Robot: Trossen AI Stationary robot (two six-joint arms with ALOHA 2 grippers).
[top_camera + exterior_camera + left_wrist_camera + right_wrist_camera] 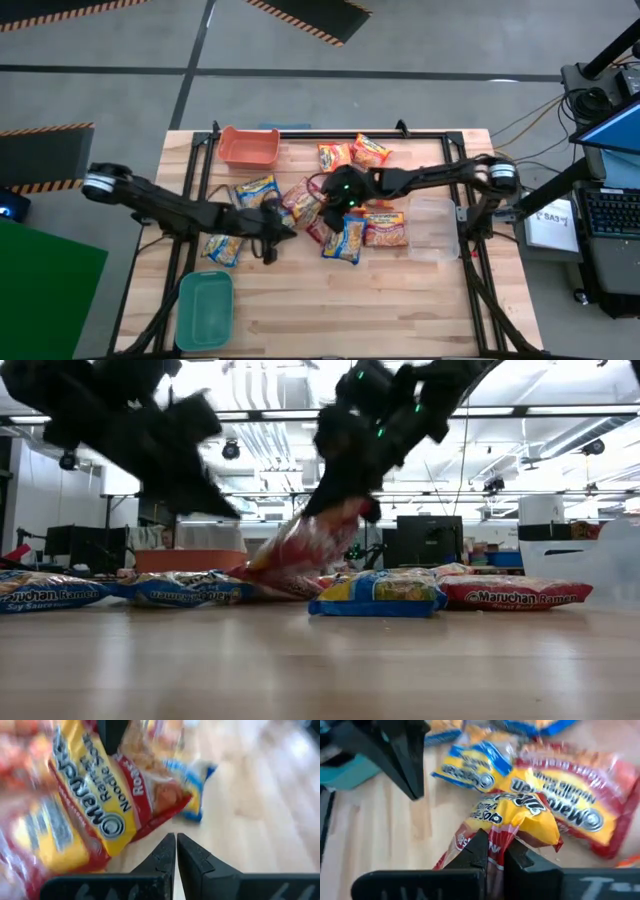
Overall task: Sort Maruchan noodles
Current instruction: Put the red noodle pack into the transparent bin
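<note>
Several Maruchan packets lie flat in a loose cluster at the table's middle (340, 215): blue-and-yellow ones (255, 190), orange ones (371, 150) and red ones (385, 229). My right gripper (495, 851) is over the cluster and is shut on a red-and-yellow packet (305, 550). My left gripper (176, 842) is shut and hovers just left of the cluster (272, 236), next to that red-and-yellow packet (100, 805) but apart from it. The left gripper also shows as a dark wedge (400, 755) in the right wrist view. My right gripper pinches the red-and-yellow packet between its two fingers at one crumpled end (512, 827), coming from above and slanting down. The packet hangs tilted below the fingers (345, 510). Its lower end (262, 575) reaches down among the packets lying on the table.
An orange bin (248, 147) stands at the far left of the table and a teal bin (205, 310) at its near left. A clear container (432, 228) sits right of the cluster. Bare wood (350, 310) lies along the near side.
</note>
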